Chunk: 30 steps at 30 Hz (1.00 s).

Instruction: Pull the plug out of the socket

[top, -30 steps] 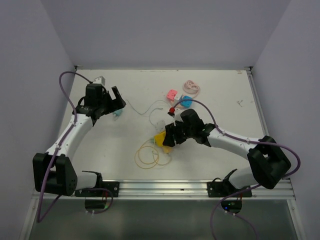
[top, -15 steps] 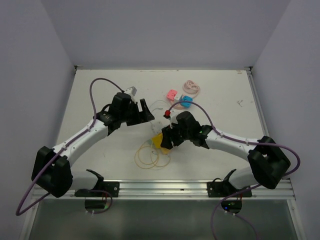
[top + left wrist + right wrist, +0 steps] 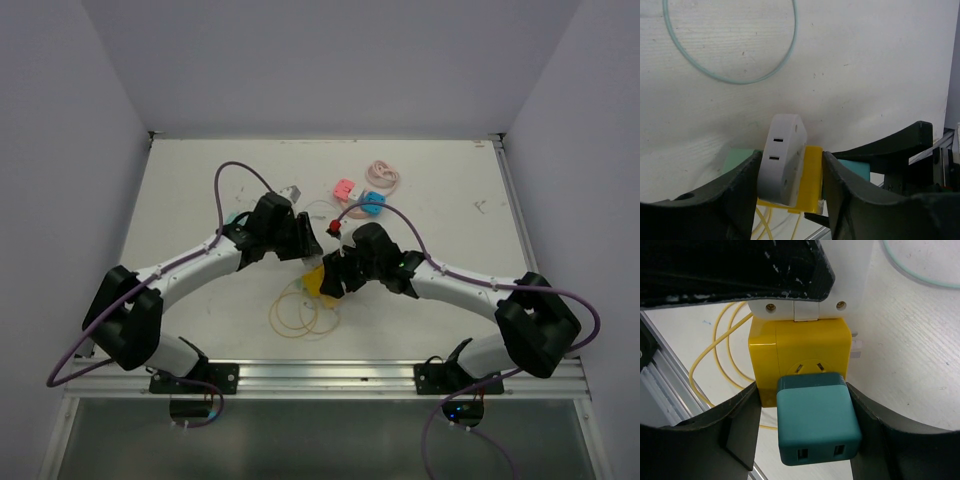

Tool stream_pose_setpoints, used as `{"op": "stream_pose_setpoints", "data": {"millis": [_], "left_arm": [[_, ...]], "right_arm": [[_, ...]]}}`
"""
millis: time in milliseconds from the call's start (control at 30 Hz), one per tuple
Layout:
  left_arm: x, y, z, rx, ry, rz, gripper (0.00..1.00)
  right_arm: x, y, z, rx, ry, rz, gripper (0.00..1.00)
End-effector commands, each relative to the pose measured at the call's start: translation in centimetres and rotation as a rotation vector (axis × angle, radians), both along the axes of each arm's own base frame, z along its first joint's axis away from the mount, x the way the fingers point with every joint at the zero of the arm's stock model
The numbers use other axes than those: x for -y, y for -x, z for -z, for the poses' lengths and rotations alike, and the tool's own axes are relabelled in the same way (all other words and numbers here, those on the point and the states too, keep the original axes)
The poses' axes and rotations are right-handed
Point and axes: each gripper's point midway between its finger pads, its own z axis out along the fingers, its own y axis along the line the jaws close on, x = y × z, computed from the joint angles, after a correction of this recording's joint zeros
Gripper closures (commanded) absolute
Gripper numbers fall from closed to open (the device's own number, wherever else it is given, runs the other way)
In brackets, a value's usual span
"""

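The yellow socket (image 3: 797, 350) lies mid-table, seen also as the yellow socket (image 3: 318, 281) from above. A teal plug (image 3: 817, 422) with two USB ports sticks out of its face. My right gripper (image 3: 802, 390) is shut on the yellow socket, one finger on each side. A white adapter (image 3: 785, 160) is fixed to the socket's (image 3: 811, 180) other side. My left gripper (image 3: 791, 161) is closing its fingers around the white adapter and the yellow body. From above, the left gripper (image 3: 310, 252) and right gripper (image 3: 331, 279) meet over the socket.
A yellow cable coil (image 3: 300, 312) lies just in front of the socket. Behind it are a pink block (image 3: 344, 188), a blue block (image 3: 372, 203) and a pink cable coil (image 3: 383, 176). A pale green cable loop (image 3: 740, 80) lies beyond the left gripper.
My left arm swung from the far left of the table to the centre, and its jaws closed in on the socket. The right gripper stayed on the yellow socket.
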Motion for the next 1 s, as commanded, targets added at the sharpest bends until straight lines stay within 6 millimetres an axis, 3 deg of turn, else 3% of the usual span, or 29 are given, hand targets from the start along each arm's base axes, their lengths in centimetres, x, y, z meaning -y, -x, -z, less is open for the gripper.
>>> {"op": "stream_pose_setpoints", "data": {"millis": [0,167,267,367,633,967], "left_arm": [[1.5,-1.7,-2.4,0.070,0.058,-0.014,0.49],[1.8,-1.7,-1.9,0.049,0.072,-0.019,0.68],[1.9,-1.8,-2.0,0.049,0.088,-0.029,0.88],[1.5,-2.1,-2.2,0.063,0.082,-0.055,1.00],[0.9,-3.7,-4.5,0.173,0.161,-0.149,1.00],[-1.2,-6.0,-6.8,0.269,0.270,-0.262,1.00]], "right_arm": [[-2.0,-0.6,-4.0,0.098,-0.147,-0.035,1.00],[-2.0,-0.3,-4.0,0.097,-0.163,-0.042,1.00],[-1.8,-0.2,-3.7,0.097,-0.167,-0.040,1.00],[-1.6,0.1,-3.4,0.098,-0.170,-0.043,1.00],[-1.5,1.2,-2.7,0.072,-0.171,-0.084,1.00],[-0.2,2.1,-0.7,0.054,-0.111,-0.102,1.00]]}}
